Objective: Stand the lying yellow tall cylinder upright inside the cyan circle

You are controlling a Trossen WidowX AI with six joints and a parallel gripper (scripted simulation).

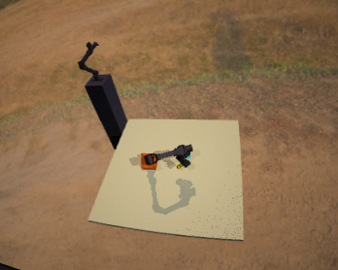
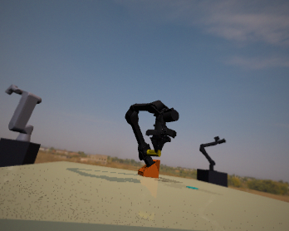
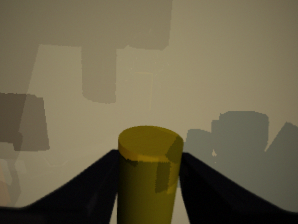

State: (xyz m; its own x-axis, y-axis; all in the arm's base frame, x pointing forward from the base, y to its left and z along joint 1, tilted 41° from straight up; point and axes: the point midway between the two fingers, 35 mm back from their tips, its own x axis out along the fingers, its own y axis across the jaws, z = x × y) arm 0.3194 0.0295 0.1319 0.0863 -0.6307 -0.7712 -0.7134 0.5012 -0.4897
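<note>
The yellow tall cylinder (image 1: 179, 166) (image 2: 154, 153) (image 3: 145, 195) is held off the table, lying nearly level in the exterior view. My gripper (image 1: 182, 164) (image 2: 158, 152) (image 3: 149, 159) is shut on it, with one dark finger on each side in the wrist view. One round end of the cylinder faces toward the wrist camera. The cyan circle (image 1: 188, 156) (image 2: 192, 188) lies flat on the table. In the top view it is partly hidden by the arm; in the exterior view it lies to the right of and below the gripper. It does not show in the wrist view.
The arm's orange base (image 1: 144, 166) (image 2: 154, 169) stands on the pale table (image 1: 213, 194) (image 2: 95, 199). A dark pedestal (image 1: 106, 104) (image 2: 212, 178) with another arm stands beyond the table. A grey arm on a dark block (image 2: 15, 154) stands at the left in the exterior view.
</note>
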